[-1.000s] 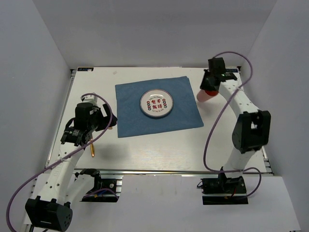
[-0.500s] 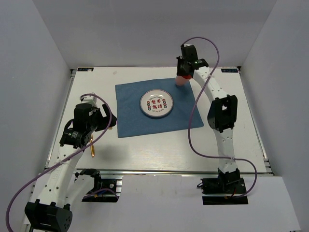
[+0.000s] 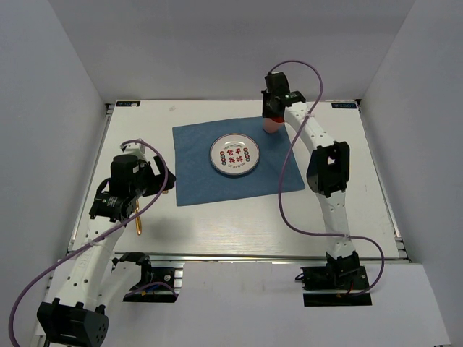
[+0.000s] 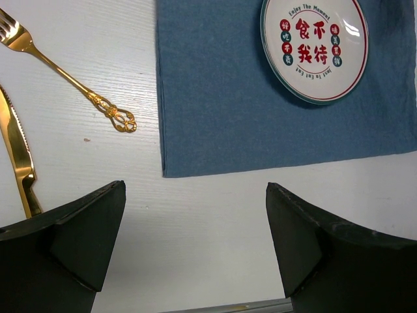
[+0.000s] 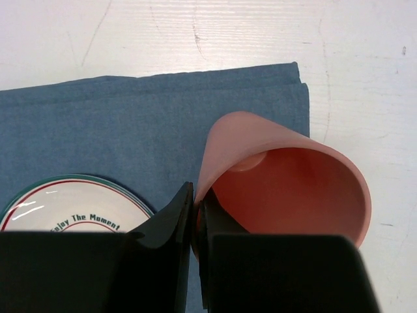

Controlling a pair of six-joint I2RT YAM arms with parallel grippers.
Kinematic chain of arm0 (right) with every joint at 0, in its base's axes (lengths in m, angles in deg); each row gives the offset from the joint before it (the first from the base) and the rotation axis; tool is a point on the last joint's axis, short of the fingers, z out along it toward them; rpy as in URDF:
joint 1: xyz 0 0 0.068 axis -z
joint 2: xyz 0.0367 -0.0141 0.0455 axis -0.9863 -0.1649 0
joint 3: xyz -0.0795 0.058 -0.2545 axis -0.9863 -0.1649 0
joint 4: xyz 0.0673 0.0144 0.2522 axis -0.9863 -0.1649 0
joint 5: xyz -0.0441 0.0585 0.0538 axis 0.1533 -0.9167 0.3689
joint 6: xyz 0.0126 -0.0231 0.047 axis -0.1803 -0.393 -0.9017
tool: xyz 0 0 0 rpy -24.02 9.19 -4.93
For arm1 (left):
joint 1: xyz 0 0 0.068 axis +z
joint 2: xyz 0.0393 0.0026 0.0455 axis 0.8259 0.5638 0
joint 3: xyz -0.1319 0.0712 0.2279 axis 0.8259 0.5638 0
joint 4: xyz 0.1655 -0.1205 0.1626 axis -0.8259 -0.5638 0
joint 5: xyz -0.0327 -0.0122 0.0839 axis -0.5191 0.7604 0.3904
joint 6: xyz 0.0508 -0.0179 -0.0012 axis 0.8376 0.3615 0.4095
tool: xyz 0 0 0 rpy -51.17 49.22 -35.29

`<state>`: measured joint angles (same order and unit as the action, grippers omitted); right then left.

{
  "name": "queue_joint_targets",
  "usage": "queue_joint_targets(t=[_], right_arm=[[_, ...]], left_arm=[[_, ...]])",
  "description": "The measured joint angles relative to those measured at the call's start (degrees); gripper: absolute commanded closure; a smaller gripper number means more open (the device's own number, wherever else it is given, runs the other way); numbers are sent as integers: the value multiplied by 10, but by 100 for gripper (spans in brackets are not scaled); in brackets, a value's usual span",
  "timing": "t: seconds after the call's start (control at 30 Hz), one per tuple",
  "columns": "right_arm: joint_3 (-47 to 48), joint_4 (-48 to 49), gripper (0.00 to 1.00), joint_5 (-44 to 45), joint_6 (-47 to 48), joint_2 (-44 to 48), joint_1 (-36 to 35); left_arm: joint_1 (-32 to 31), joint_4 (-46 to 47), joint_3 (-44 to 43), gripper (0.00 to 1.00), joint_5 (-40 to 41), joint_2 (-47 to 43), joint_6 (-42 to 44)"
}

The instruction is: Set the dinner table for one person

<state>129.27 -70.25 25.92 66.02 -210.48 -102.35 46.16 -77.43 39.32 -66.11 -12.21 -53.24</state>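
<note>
Pink cup (image 5: 287, 189), wall pinched between the closed fingers of the right gripper (image 5: 194, 202), mouth toward the wrist, over the far right corner of the blue cloth (image 5: 117, 130) on the dinner table (image 5: 195, 32); contact with the cloth not discernible. Plate (image 5: 65, 202) just beside, toward the cloth's middle. Left gripper (image 4: 195, 189) spread wide and empty near the table's left edge, nearer the fork (image 4: 65, 75) and knife (image 4: 16, 150). Probable set-down: straight below.

The white, faintly ribbed dinner table (image 3: 239, 224) lies flat, metal-railed.

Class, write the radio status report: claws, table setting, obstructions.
Left claw open, empty. Right claw shut on pink cup, at far corner of blue cloth. Plate on cloth; fork, knife on dinner table. Nothing blocking.
</note>
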Motion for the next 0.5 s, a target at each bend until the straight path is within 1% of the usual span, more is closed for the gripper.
queue_joint_targets(t=[0.07,0.1,0.13,0.17,0.2,0.23,0.4,0.5], right_arm=[[3,-4,87,4,-2,-6,-1],[3,-4,84,4,-3,-9,-2],[3,-2,71,1,-3,-11,-3],[3,0,64,-1,-6,-12,-3],[5,0,53,-6,-9,-13,-4],[5,0,12,-15,-12,-14,-4],[33,3,11,-41,-26,-19,-3],[44,30,11,-48,-38,-6,-3]], left_arm=[[0,0,0,2,0,0,0],[0,0,0,2,-1,0,0],[0,0,0,2,-1,0,0],[0,0,0,2,-1,0,0],[0,0,0,2,-1,0,0],[0,0,0,2,0,0,0],[0,0,0,2,12,0,-4],[0,-1,0,2,37,6,-14]])
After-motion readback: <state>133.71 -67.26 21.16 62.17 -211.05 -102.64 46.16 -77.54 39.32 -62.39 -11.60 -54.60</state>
